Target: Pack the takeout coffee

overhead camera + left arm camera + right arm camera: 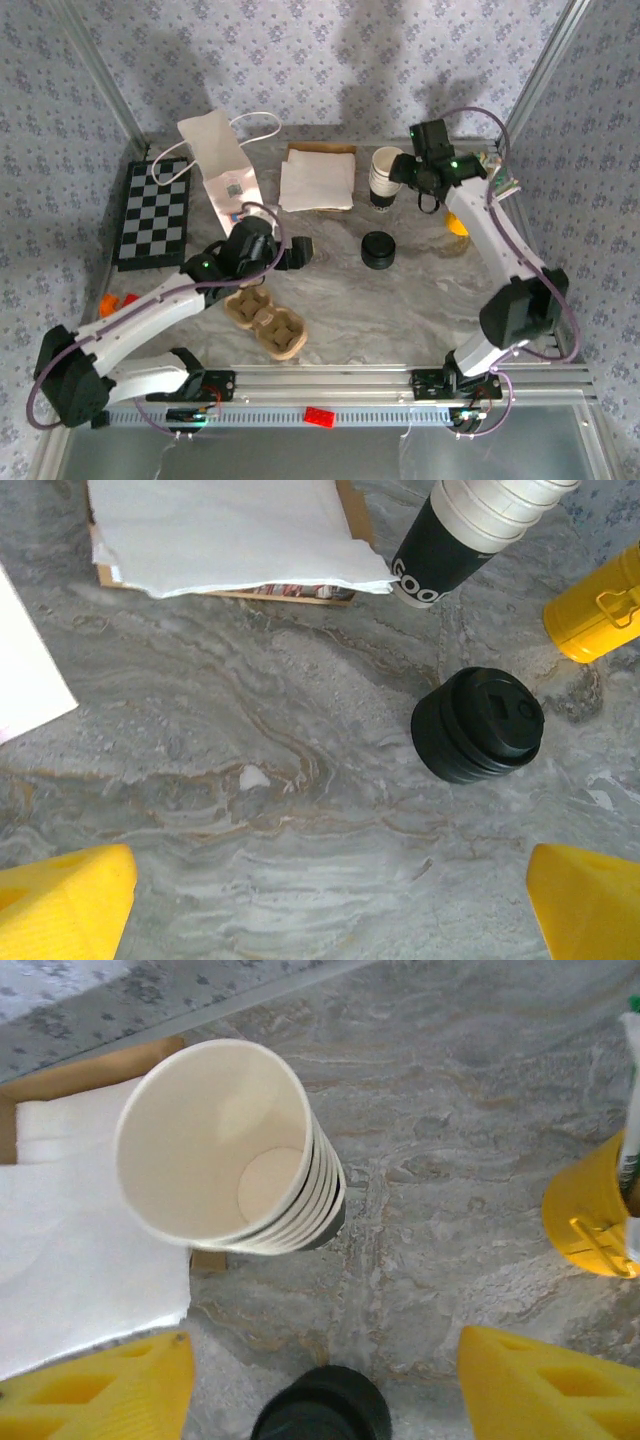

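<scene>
The right gripper [325,1360] has its 2 yellow fingers [110,1390] spread apart, pinching nothing. The stack of lidless cups [230,1150] stands just ahead of them, clear of both in the wrist view. The top cup is empty (its bare cream bottom shows). The left gripper [330,890] is spread wide too and holds nothing, over the marble table [250,780] near the stack of black lids [480,725]. The white paper bag [222,165] stands upright at the back left. The cardboard cup carrier [268,322] sits under the left arm.
</scene>
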